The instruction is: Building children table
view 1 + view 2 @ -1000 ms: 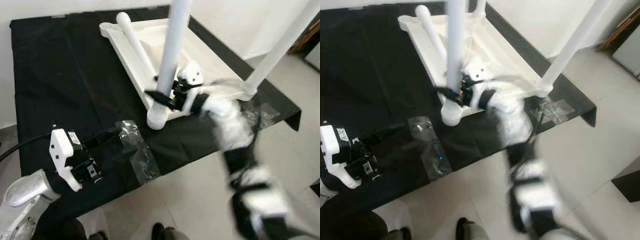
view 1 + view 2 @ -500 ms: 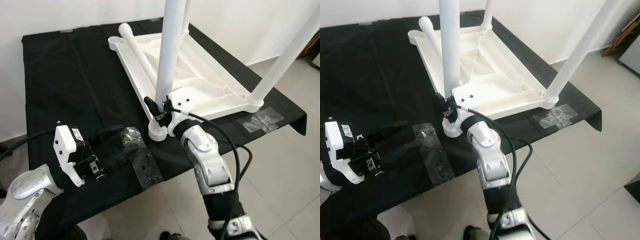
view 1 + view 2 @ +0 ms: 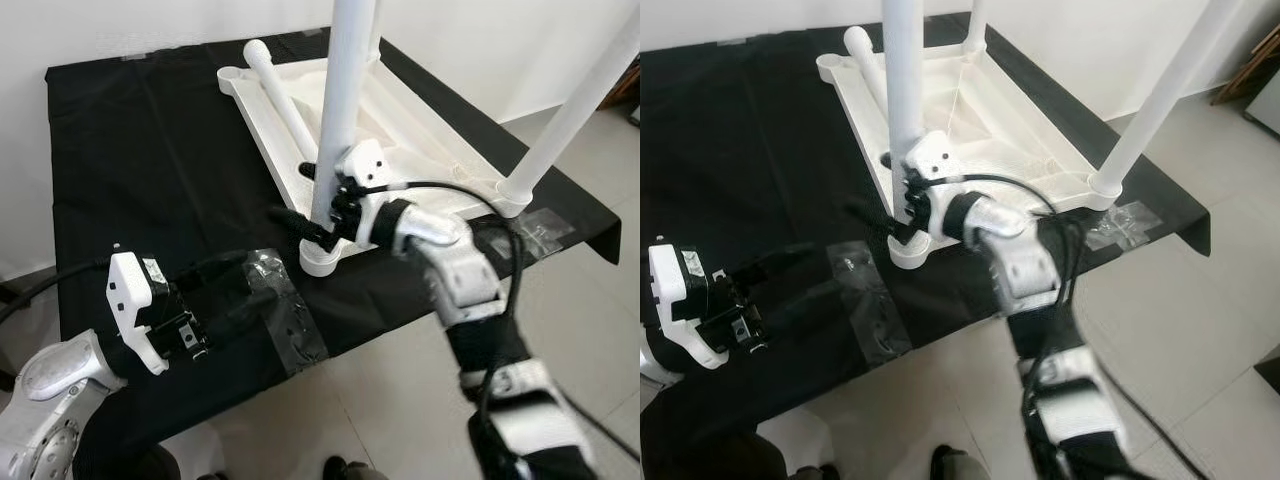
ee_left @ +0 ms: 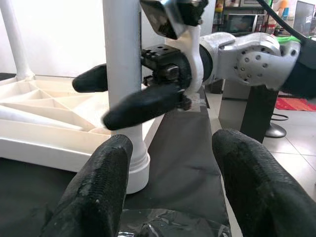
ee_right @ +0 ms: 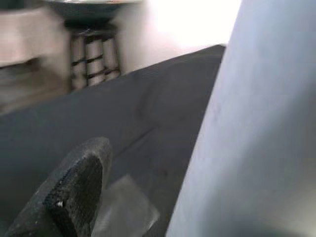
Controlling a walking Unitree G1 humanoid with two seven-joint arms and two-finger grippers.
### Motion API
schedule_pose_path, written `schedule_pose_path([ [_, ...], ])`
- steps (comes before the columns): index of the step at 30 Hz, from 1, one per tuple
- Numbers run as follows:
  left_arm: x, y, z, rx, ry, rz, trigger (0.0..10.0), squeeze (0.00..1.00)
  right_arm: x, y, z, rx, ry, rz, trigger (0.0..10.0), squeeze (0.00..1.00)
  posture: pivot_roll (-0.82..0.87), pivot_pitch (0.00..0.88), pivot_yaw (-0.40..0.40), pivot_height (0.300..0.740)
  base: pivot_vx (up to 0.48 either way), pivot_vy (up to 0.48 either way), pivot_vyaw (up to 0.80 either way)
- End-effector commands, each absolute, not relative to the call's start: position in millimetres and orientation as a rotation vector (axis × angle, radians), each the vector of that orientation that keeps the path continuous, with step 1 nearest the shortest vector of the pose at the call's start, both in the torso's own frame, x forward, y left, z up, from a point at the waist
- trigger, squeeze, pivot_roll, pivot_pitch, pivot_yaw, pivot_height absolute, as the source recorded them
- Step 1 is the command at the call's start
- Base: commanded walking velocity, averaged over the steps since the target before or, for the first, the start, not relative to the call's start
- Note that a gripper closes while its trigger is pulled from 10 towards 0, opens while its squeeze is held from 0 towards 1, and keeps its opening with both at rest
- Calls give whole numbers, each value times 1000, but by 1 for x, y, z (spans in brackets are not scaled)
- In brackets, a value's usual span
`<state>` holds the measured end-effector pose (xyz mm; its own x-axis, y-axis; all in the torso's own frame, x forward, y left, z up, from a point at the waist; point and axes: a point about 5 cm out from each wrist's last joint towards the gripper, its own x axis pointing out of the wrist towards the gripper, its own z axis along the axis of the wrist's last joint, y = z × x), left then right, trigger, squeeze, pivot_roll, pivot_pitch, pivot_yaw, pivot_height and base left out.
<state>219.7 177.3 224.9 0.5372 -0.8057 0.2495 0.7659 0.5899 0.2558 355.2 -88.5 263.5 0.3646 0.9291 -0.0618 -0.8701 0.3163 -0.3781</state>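
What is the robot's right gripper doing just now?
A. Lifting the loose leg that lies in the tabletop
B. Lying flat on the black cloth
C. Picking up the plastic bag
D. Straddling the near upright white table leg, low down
D: the right gripper has one black finger on each side of the upright white leg, just above its base.

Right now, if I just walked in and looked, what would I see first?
A white upside-down table lying on a black cloth, its legs pointing up. The right gripper has its black fingers on either side of the nearest leg, low down. The left gripper hovers open by a clear plastic bag at the cloth's front edge.
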Motion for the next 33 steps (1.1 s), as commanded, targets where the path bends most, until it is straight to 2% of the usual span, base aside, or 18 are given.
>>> schedule_pose_path([
  [1, 217, 175, 223, 121, -347, -950, 10000, 0, 352, -82, 256, -396, -163, 1289, 10000, 0, 82, 237, -82, 740, 0, 0, 0],
  [5, 215, 177, 225, 127, -348, -941, 10000, 0, 362, -91, 268, -421, -149, 1328, 10000, 0, 98, 254, -83, 740, 0, 0, 0],
  [6, 215, 177, 226, 127, -346, -938, 10000, 0, 365, -93, 273, -412, -148, 1337, 4392, 0, 99, 256, -83, 740, 0, 0, 0],
  [7, 214, 177, 226, 127, -345, -938, 10000, 0, 367, -96, 276, -409, -135, 1359, 0, 0, 103, 262, -84, 740, 0, 0, 0],
  [21, 210, 175, 224, 119, -336, -939, 10000, 0, 372, -111, 273, -409, -91, 1432, 0, 0, 100, 275, -101, 740, 0, 0, 0],
  [25, 211, 174, 225, 116, -338, -938, 10000, 0, 373, -123, 260, -384, -82, 1358, 0, 0, 93, 279, -106, 740, 0, 0, 0],
  [27, 210, 173, 225, 117, -340, -938, 10000, 0, 375, -123, 243, -343, -80, 1179, 0, 0, 103, 272, -128, 740, 0, 0, 0],
  [29, 209, 173, 224, 123, -338, -940, 10000, 0, 375, -110, 219, -226, -59, 866, 0, 0, 111, 266, -144, 740, 0, 0, 0],
  [30, 209, 174, 225, 123, -338, -939, 10000, 0, 361, -97, 190, -112, 19, 614, 0, 0, 103, 267, -131, 740, 0, 0, 0],
  [31, 209, 174, 226, 123, -339, -939, 10000, 0, 347, -96, 171, -40, 89, 413, 0, 0, 103, 267, -131, 740, 0, 0, 0],
  [32, 209, 174, 226, 123, -339, -939, 10000, 0, 347, -96, 171, -40, 89, 413, 0, 0, 103, 267, -131, 740, 0, 0, 0],
  [33, 209, 175, 226, 128, -336, -940, 10000, 0, 321, -80, 150, -38, 141, 456, 0, 0, 113, 272, -121, 740, 0, 0, 0],
])
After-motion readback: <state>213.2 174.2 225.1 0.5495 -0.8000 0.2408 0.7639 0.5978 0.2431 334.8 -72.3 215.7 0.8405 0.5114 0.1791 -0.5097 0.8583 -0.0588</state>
